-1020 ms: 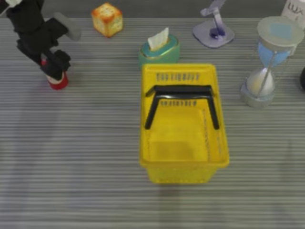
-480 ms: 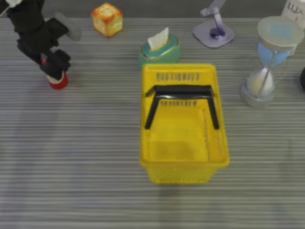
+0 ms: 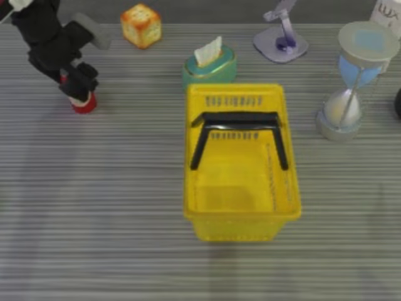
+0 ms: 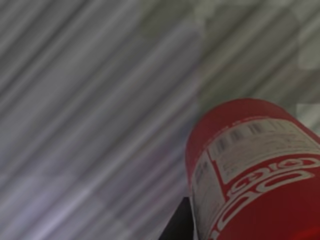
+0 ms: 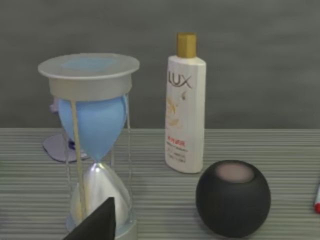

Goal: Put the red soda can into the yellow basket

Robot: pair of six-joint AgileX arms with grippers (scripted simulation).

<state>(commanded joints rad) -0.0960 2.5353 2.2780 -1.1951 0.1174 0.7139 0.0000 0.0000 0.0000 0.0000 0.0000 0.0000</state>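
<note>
Rendered sim tabletop w/ household clutter, not a real room: grey striped table [image 3: 94, 207], plain grey backdrop. Around the yellow basket [image 3: 241, 219]: tissue box [image 3: 209, 65] just behind it, hourglass [image 3: 351, 81] to its right, LUX lotion bottle [image 5: 185, 105] and dark round speaker [image 5: 233, 198] beyond the hourglass.

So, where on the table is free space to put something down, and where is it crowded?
Bare table runs along the top view's near edge and left of the yellow basket. The far edge is crowded: dice block, tissue box, purple stand, hourglass. The left gripper with the red soda can fills the far-left corner.
</note>
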